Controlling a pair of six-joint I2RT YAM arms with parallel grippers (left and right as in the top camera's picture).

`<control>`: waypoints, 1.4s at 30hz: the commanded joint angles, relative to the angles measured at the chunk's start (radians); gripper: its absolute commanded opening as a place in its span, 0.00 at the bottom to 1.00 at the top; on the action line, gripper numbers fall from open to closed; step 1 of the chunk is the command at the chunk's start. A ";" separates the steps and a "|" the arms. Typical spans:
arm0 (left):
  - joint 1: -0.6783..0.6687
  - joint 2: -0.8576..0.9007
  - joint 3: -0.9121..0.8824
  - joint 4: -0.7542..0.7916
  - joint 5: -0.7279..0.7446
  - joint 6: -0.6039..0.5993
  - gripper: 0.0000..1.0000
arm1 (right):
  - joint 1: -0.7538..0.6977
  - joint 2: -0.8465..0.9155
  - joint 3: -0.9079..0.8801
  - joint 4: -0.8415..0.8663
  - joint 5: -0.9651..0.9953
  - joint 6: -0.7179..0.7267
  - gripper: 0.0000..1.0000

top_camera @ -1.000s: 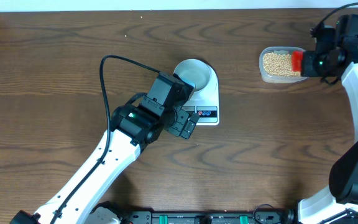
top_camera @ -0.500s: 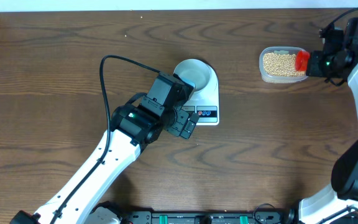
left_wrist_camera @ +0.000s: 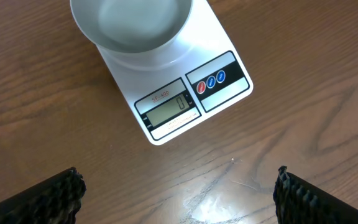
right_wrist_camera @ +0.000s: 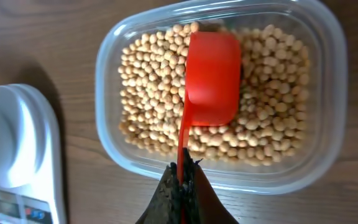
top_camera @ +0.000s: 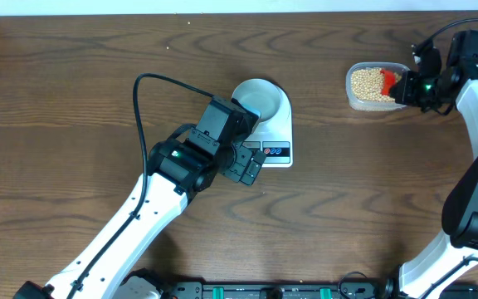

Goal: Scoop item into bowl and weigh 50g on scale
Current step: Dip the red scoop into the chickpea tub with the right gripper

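Pinching the red scoop (right_wrist_camera: 211, 78) by its handle, R gripper (right_wrist_camera: 182, 177) has fingers clamped tight on it. Scoop cup rests on the beans (right_wrist_camera: 148, 93) inside clear tub (right_wrist_camera: 328, 37), well apart from scale (left_wrist_camera: 173, 68). Bowl (left_wrist_camera: 132, 25) sits on scale. L gripper (left_wrist_camera: 178, 180) hangs w/ fingers spread wide over tabletop (top_camera: 73, 83), just beside scale's display end.

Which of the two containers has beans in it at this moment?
The clear plastic tub, where the right gripper holds the red scoop; the pale bowl on the scale looks empty.
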 commanded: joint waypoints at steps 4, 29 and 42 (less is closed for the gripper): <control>0.006 0.002 -0.003 -0.002 0.009 0.014 0.99 | -0.060 0.041 -0.010 0.001 -0.197 0.080 0.01; 0.006 0.002 -0.003 -0.002 0.009 0.014 0.99 | -0.268 0.188 -0.010 0.006 -0.669 0.085 0.01; 0.006 0.002 -0.003 -0.002 0.009 0.014 0.99 | -0.291 0.188 -0.010 0.000 -0.758 0.059 0.01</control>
